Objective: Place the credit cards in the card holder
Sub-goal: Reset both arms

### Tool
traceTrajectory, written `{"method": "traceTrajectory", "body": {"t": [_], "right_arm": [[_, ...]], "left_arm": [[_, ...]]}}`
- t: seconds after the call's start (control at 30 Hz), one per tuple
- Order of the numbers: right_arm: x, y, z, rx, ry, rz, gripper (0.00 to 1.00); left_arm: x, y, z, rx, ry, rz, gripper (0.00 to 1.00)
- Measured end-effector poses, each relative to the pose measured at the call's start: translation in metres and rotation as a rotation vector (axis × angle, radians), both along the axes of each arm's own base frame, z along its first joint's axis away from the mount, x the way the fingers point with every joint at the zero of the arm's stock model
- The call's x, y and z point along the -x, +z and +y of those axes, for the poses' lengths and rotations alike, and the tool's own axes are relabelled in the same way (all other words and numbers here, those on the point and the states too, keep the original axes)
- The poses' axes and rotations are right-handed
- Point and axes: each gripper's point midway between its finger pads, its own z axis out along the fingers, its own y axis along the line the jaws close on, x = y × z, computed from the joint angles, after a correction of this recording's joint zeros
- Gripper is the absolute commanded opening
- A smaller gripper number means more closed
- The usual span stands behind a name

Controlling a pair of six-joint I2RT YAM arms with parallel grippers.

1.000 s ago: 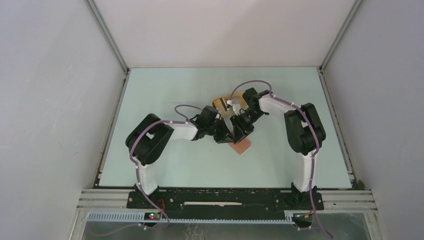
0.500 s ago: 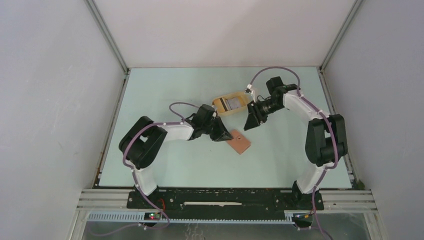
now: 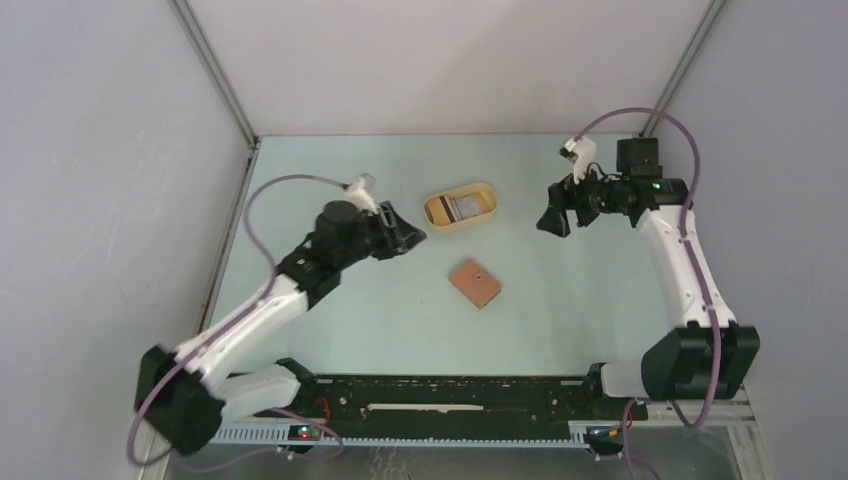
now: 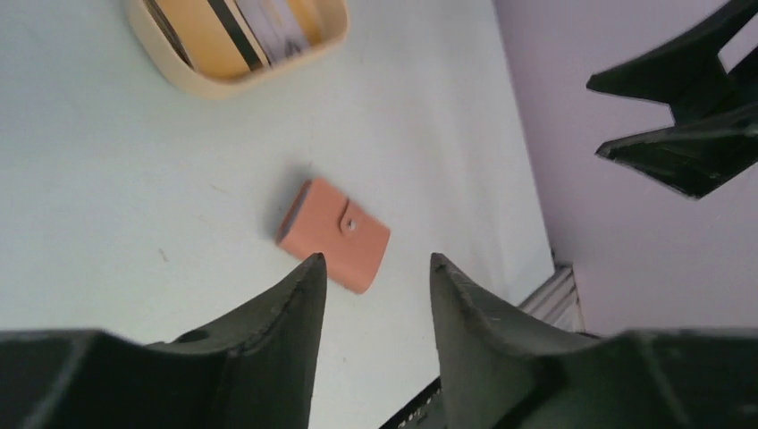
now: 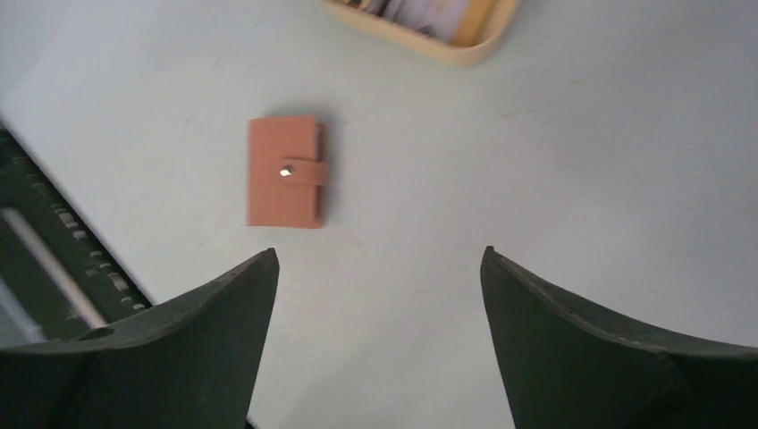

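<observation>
The holder [image 3: 475, 283] lies snapped shut on the bench [image 3: 400, 320], at 6 o'clock from the tray [image 4: 223, 85] with the cards [image 3: 462, 207]. Left fingers [image 4: 286, 313] and right fingers [image 5: 223, 313] stand apart, empty.

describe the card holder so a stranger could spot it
On the pale green table, find the yellow oval tray near the middle. Just nearer the arm bases lies the card holder, flat and closed. It is the only reddish-brown thing, a small rectangle with a snap tab.
</observation>
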Motion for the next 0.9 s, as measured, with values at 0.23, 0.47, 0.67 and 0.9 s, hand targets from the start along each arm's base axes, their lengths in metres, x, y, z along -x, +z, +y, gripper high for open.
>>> {"method": "traceTrajectory", "body": {"t": [0.23, 0.47, 0.67, 0.9], "right_arm": [[-0.018, 0.078, -0.041, 0.076, -0.226, -0.202, 1.00], [-0.018, 0.122, -0.074, -0.035, -0.412, -0.219, 1.00], [-0.009, 0.140, -0.071, -0.091, -0.464, -0.214, 1.00], [-0.009, 0.148, -0.077, -0.119, -0.553, -0.198, 1.00]], "left_arm": [[0.005, 0.109, 0.095, -0.073, 0.261, -0.343, 1.00], [0.032, 0.173, 0.155, -0.116, 0.430, -0.534, 1.00], [0.041, 0.185, 0.163, -0.129, 0.440, -0.552, 1.00], [0.046, 0.172, 0.165, -0.159, 0.431, -0.510, 1.00]]}}
